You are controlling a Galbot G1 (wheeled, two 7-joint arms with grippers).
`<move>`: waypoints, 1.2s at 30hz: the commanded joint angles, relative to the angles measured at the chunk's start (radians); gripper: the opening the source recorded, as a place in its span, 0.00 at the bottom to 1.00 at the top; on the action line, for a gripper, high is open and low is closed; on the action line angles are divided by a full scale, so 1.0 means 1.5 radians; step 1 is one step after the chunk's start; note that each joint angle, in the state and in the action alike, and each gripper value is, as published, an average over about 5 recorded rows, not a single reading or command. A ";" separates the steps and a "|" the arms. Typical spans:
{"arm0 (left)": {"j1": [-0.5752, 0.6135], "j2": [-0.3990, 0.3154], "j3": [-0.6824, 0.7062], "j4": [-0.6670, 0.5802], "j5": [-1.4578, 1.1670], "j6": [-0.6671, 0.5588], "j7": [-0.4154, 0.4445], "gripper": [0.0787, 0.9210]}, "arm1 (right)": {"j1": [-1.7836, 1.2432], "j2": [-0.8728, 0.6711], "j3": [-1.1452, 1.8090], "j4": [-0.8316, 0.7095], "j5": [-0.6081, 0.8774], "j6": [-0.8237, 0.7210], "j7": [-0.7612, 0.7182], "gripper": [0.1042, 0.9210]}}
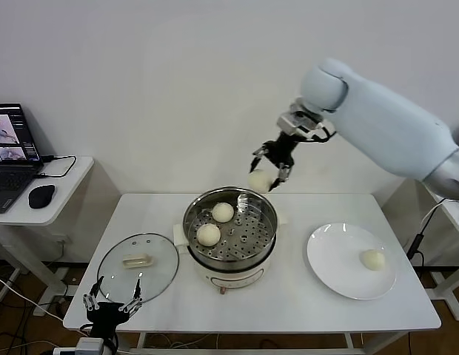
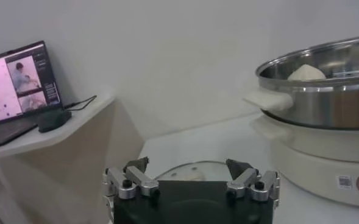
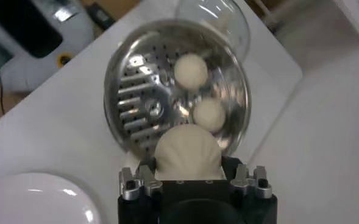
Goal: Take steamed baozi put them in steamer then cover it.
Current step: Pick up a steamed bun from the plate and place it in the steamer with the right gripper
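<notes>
No readable writing anywhere; the pot base (image 2: pixel 325 167) carries a small code sticker and a round mark, too small to read. The laptop (image 1: pixel 12 151) screen shows pictures only.

Right arm reaches in from the right, raised, with the right gripper (image 1: pixel 268 174) above the far rim of the steamer (image 1: pixel 231 222), clamped on one bun (image 1: pixel 260 180). In the right wrist view that bun (image 3: pixel 187 152) sits between the fingers, over the basket edge. Two more buns (image 1: pixel 223 212) (image 1: pixel 208 234) lie on the perforated floor, on the robot's left half, close together; the right half of the floor is bare. The fourth bun (image 1: pixel 373 259) is on the white plate (image 1: pixel 333 259), right of the pot, near the plate's outer side.

The glass lid (image 1: pixel 138 265) lies flat on the table (image 1: pixel 289 310), left of the pot, handle up, just beside the base. Left gripper (image 1: pixel 111 305) hangs at the near left table edge, beside the lid, fingers spread, holding nothing.

A mouse (image 1: pixel 41 195) sits on the side desk with the laptop.
</notes>
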 commanded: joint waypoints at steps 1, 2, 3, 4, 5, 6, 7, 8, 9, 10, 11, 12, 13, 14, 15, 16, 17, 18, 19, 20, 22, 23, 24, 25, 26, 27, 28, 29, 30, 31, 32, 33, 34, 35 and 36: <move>-0.001 -0.001 0.000 0.008 -0.002 0.000 0.000 0.88 | 0.000 0.057 -0.010 0.049 -0.043 0.125 -0.006 0.68; -0.001 -0.001 0.000 0.011 -0.002 0.000 0.000 0.88 | -0.005 0.055 -0.011 0.056 -0.064 0.136 -0.002 0.68; -0.002 -0.002 0.000 0.012 -0.001 -0.001 -0.001 0.88 | -0.011 0.052 -0.012 0.064 -0.088 0.148 0.002 0.68; -0.002 -0.003 -0.001 0.013 -0.001 -0.001 -0.001 0.88 | -0.017 0.049 -0.015 0.072 -0.112 0.157 0.006 0.68; -0.001 -0.004 -0.001 0.012 -0.001 -0.001 -0.001 0.88 | -0.022 0.046 -0.019 0.081 -0.130 0.164 0.010 0.68; -0.001 -0.005 -0.001 0.011 -0.001 -0.001 -0.002 0.88 | -0.027 0.042 -0.024 0.092 -0.145 0.168 0.014 0.68; 0.000 -0.006 -0.002 0.009 -0.001 -0.002 -0.002 0.88 | -0.031 0.038 -0.033 0.104 -0.154 0.170 0.019 0.68; 0.000 -0.007 -0.002 0.008 -0.001 -0.002 -0.002 0.88 | -0.035 0.034 -0.041 0.116 -0.158 0.169 0.024 0.68; 0.000 -0.008 -0.003 0.007 -0.001 -0.002 -0.002 0.88 | -0.039 0.032 -0.049 0.126 -0.161 0.169 0.028 0.68; 0.000 -0.009 -0.004 0.007 -0.001 -0.002 -0.002 0.88 | -0.043 0.030 -0.056 0.135 -0.164 0.169 0.033 0.68; 0.000 -0.010 -0.004 0.007 -0.001 -0.002 -0.002 0.88 | -0.047 0.030 -0.062 0.143 -0.170 0.169 0.037 0.68; 0.000 -0.010 -0.004 0.006 -0.001 -0.002 -0.002 0.88 | -0.052 0.033 -0.066 0.147 -0.176 0.170 0.041 0.68; -0.001 -0.011 -0.004 0.006 -0.001 -0.003 -0.003 0.88 | -0.056 0.037 -0.069 0.149 -0.184 0.170 0.046 0.68; 0.000 -0.012 -0.004 0.005 -0.001 -0.003 -0.003 0.88 | -0.061 0.042 -0.070 0.149 -0.194 0.170 0.050 0.68; 0.000 -0.013 -0.004 0.004 -0.001 -0.003 -0.003 0.88 | -0.065 0.048 -0.071 0.147 -0.205 0.171 0.054 0.68; 0.000 -0.013 -0.004 0.002 -0.001 -0.003 -0.003 0.88 | -0.069 0.053 -0.070 0.145 -0.214 0.171 0.057 0.68; 0.000 -0.014 -0.004 0.001 -0.001 -0.003 -0.003 0.88 | -0.073 0.059 -0.070 0.143 -0.224 0.172 0.059 0.68; 0.000 -0.015 -0.004 0.000 -0.001 -0.003 -0.002 0.88 | -0.077 0.062 -0.071 0.142 -0.233 0.172 0.061 0.68; 0.001 -0.015 -0.004 -0.001 -0.001 -0.003 -0.002 0.88 | -0.081 0.065 -0.073 0.141 -0.237 0.172 0.062 0.68; 0.001 -0.015 -0.004 -0.002 -0.001 -0.003 -0.002 0.88 | -0.086 0.068 -0.075 0.140 -0.241 0.172 0.063 0.68; 0.001 -0.015 -0.005 -0.002 -0.002 -0.003 -0.002 0.88 | -0.096 0.072 -0.081 0.138 -0.250 0.173 0.069 0.68; 0.001 -0.015 -0.005 -0.002 -0.002 -0.003 -0.002 0.88 | -0.102 0.073 -0.083 0.138 -0.258 0.173 0.073 0.68; 0.001 -0.015 -0.006 -0.002 -0.003 -0.003 -0.002 0.88 | -0.108 0.075 -0.083 0.138 -0.267 0.173 0.076 0.68; 0.002 -0.014 -0.006 -0.001 -0.003 -0.004 -0.003 0.88 | -0.114 0.076 -0.082 0.137 -0.275 0.173 0.079 0.68; 0.002 -0.014 -0.006 -0.001 -0.003 -0.004 -0.003 0.88 | -0.120 0.078 -0.080 0.136 -0.281 0.173 0.082 0.68; 0.002 -0.013 -0.005 0.000 -0.003 -0.004 -0.003 0.88 | -0.125 0.079 -0.078 0.136 -0.283 0.172 0.083 0.68; 0.002 -0.013 -0.005 0.000 -0.003 -0.004 -0.003 0.88 | -0.130 0.080 -0.078 0.136 -0.284 0.171 0.085 0.68; 0.003 -0.012 -0.005 0.000 -0.003 -0.004 -0.003 0.88 | -0.135 0.082 -0.078 0.137 -0.284 0.170 0.087 0.68; 0.003 -0.012 -0.004 0.000 -0.003 -0.005 -0.003 0.88 | -0.138 0.083 -0.078 0.137 -0.286 0.169 0.088 0.68; 0.003 -0.011 -0.004 0.000 -0.003 -0.005 -0.002 0.88 | -0.142 0.085 -0.078 0.136 -0.289 0.168 0.090 0.68; 0.003 -0.011 -0.004 0.000 -0.003 -0.005 -0.002 0.88 | -0.145 0.087 -0.076 0.135 -0.295 0.169 0.093 0.68; 0.003 -0.011 -0.004 -0.001 -0.003 -0.004 -0.002 0.88 | -0.148 0.089 -0.075 0.133 -0.301 0.169 0.095 0.68; 0.003 -0.011 -0.004 -0.001 -0.003 -0.004 -0.002 0.88 | -0.151 0.090 -0.074 0.130 -0.305 0.169 0.097 0.68; 0.003 -0.011 -0.004 -0.002 -0.004 -0.004 -0.002 0.88 | -0.153 0.092 -0.073 0.128 -0.307 0.169 0.099 0.68; 0.003 -0.011 -0.004 -0.002 -0.004 -0.004 -0.002 0.88 | -0.155 0.094 -0.073 0.126 -0.309 0.169 0.100 0.68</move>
